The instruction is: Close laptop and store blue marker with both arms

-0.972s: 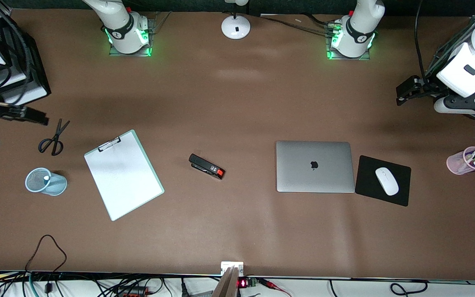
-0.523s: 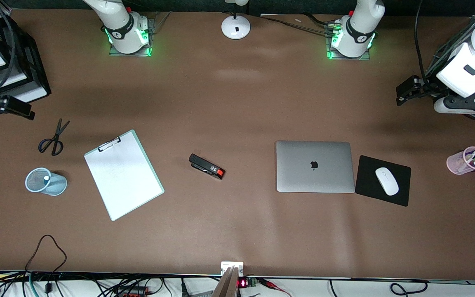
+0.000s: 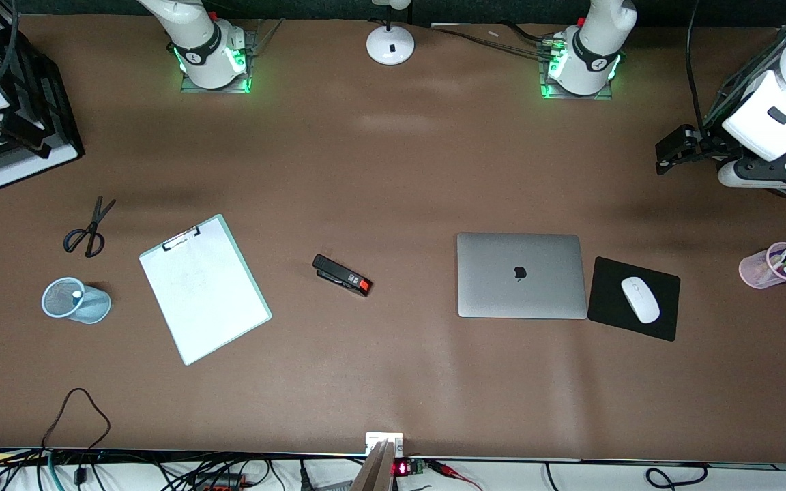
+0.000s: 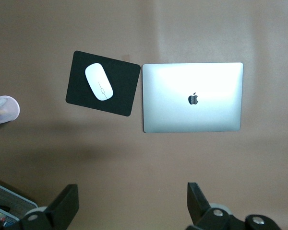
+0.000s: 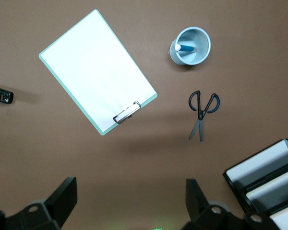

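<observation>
Closed laptop and stored blue marker on my brown table.
I see the silver-grey laptop lying flat, lid shut, dark logo up, just beside a black mouse pad. The blue marker stands tilted inside a pale blue cup.

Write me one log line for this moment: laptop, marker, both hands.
laptop: closed, beside mouse pad | blue marker: in blue cup | left hand: open, over table near laptop | right hand: open, near trays

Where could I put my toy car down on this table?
Bare table lies between the stapler and the closed laptop, and along the camera-side edge. It is crowded around the clipboard, scissors and blue cup.
</observation>
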Available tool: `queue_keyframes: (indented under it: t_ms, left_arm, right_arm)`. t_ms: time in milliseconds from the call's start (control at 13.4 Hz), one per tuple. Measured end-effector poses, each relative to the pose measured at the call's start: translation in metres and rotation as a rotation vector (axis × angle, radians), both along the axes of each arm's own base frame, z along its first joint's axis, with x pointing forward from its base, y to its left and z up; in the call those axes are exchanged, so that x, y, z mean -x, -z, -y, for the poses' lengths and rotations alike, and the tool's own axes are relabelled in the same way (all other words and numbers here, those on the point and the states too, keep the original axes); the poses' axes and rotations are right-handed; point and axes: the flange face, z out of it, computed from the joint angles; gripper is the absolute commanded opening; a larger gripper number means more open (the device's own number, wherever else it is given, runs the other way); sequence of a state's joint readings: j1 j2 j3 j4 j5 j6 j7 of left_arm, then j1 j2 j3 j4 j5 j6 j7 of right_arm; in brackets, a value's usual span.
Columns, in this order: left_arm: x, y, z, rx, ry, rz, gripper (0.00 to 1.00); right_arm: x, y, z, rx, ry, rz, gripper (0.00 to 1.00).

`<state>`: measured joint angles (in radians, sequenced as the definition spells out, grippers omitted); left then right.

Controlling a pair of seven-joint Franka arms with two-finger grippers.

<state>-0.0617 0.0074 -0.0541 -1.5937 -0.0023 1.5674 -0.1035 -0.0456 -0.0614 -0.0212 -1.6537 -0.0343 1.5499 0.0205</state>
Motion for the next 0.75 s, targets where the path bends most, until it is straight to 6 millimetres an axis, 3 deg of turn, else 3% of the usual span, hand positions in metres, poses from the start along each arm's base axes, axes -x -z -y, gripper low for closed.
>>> queue_keyframes:
  t_ms: [748]
  left_arm:
    - [0.0014, -0.0022, 0.002, 0.0, 0.004, -0.002, 1.0]
  right_arm:
    - [0.0029, 0.0006, -0.0004, -0.005, -0.069, -0.021, 1.0]
